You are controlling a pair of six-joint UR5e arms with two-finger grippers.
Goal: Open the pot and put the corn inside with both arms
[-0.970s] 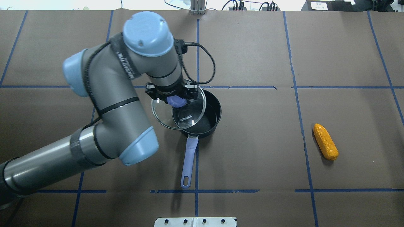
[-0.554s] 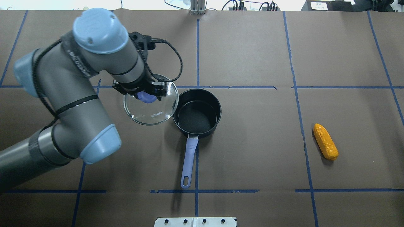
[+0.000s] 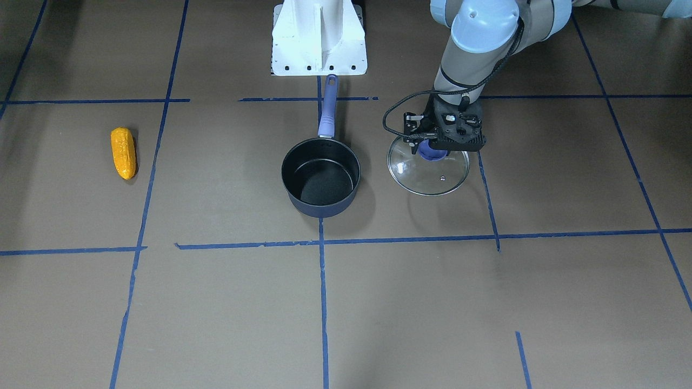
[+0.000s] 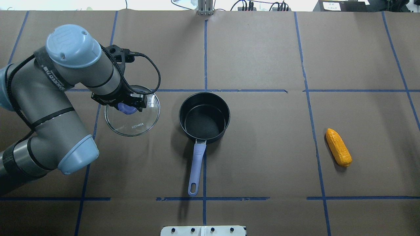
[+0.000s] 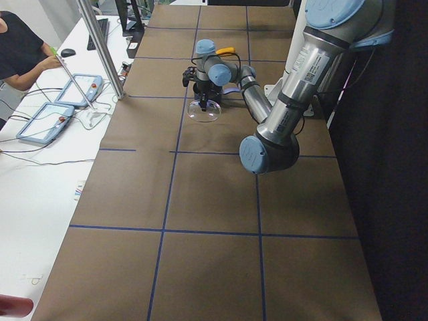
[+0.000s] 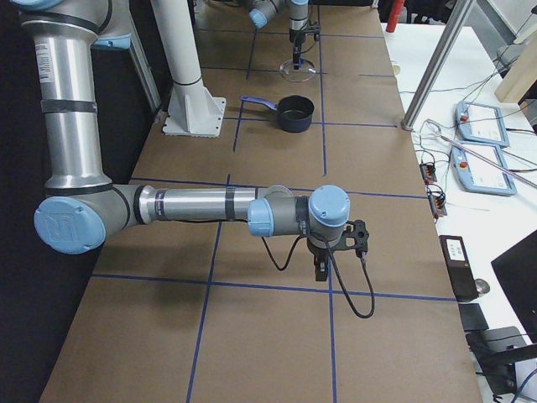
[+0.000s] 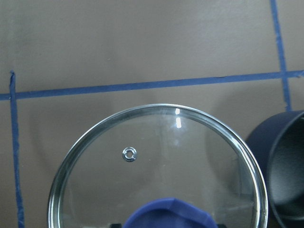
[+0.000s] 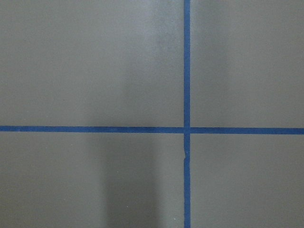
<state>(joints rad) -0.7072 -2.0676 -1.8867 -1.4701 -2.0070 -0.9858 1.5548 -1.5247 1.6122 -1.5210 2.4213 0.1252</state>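
The dark navy pot (image 4: 205, 123) stands open and empty at the table's middle, its lavender handle (image 4: 196, 167) pointing toward the robot. It also shows in the front view (image 3: 320, 178). My left gripper (image 4: 126, 106) is shut on the blue knob (image 3: 432, 155) of the glass lid (image 4: 134, 124). It holds the lid level, low over the table to the pot's left and clear of it. The left wrist view shows the lid (image 7: 156, 166) and the pot's wall (image 7: 285, 171). The orange-yellow corn (image 4: 338, 151) lies on the table far to the right. My right gripper (image 6: 321, 267) hangs over bare table far from the corn; I cannot tell its state.
The table is brown paper with blue tape lines (image 4: 205, 55). The white base pedestal (image 3: 319, 38) stands at the robot's edge, behind the pot handle. An operator (image 5: 20, 53) and control boxes (image 5: 73, 93) are at a side bench beyond the far edge.
My left gripper has carried the lid from over the pot's left rim leftward, clear of the pot. The pot and the corn have not moved.
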